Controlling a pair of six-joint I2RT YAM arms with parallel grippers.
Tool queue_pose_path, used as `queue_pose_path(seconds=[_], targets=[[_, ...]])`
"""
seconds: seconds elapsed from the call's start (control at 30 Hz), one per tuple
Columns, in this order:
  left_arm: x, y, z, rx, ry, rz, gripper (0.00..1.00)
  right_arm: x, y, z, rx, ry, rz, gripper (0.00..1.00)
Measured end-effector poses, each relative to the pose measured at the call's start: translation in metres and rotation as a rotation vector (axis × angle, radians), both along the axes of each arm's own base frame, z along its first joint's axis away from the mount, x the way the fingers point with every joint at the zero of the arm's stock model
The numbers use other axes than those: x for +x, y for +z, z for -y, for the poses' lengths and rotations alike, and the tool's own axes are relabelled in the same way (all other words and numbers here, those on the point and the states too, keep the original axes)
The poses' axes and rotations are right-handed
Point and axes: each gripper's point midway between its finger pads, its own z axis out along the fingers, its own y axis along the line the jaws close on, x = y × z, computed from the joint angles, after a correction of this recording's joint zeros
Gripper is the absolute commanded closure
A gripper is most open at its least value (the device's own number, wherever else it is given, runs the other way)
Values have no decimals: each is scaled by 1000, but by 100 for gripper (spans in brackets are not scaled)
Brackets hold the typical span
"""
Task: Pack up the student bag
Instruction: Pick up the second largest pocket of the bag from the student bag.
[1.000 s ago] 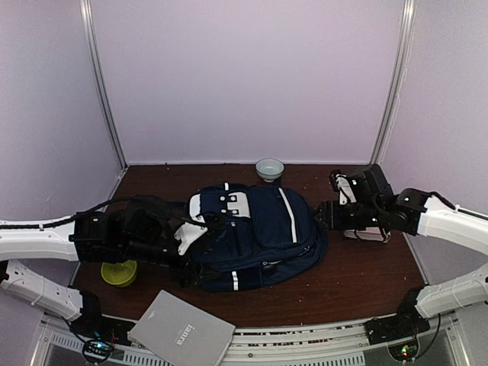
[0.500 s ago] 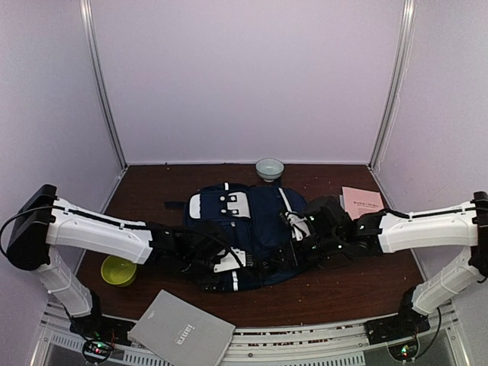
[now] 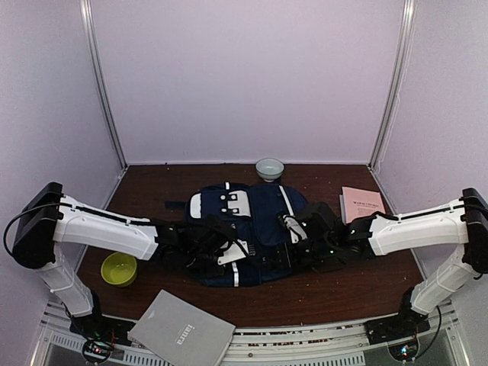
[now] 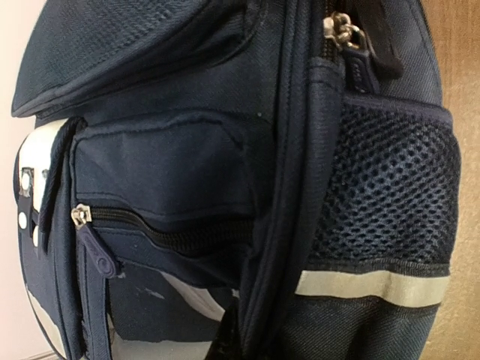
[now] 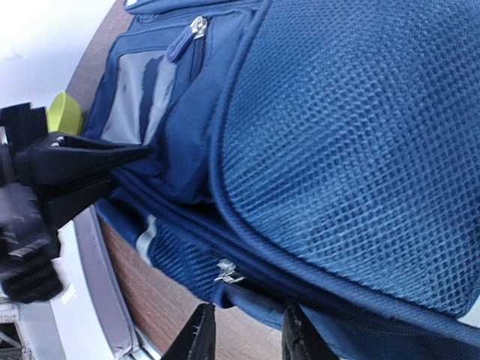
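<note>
Top external view: the student bag (image 3: 255,221) lies in the middle of the bench (image 3: 351,282). On its front fabric the left end effector (image 5: 139,154) has just clamped shut. The right end effector (image 5: 247,336), jaws apart, narrows toward the zip (image 5: 225,271); opening seems underway, with nothing packed yet.

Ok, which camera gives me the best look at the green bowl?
Top external: the green bowl shows clearly, left of the backpack. The right wrist catches only a sliver past the left pincer; the left wrist shows just backpack.

Navy student bag (image 3: 259,210), thin white stripes, white-grey top patches, lying flat mid table (image 3: 366,282), front pocket zipped.
</note>
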Motion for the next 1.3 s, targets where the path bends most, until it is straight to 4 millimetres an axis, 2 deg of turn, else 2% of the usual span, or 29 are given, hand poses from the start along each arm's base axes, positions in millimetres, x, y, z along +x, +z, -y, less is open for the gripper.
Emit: queue_pose_path(seconds=[0.13, 0.3, 0.5, 0.63, 0.77, 0.87, 0.93, 1.13, 1.3], targets=[[-7, 13, 1, -103, -6, -55, 100, 9, 4, 4, -30, -33, 38, 73], [-12, 31, -1, -225, 0, -106, 100, 15, 12, -9, -36, -8, 80, 75], [-14, 27, -2, -279, 31, -204, 100, -17, 5, -28, -75, 117, 151, 70], [-13, 27, -2, -317, 43, -269, 100, -25, -4, -26, -105, 132, 179, 68], [-13, 27, -2, -330, 42, -290, 100, -14, 1, -22, -98, 66, 221, 63], [-14, 28, -1, -335, 38, -299, 100, -5, 19, -21, -60, -17, 263, 57], [-15, 29, 0, -343, 37, -306, 100, 0, 31, -23, -21, -65, 292, 57], [-15, 33, 1, -350, 40, -317, 100, 6, 35, -38, -48, -112, 316, 67], [-13, 34, 1, -351, 42, -319, 100, 9, 33, -35, -84, -166, 312, 71]])
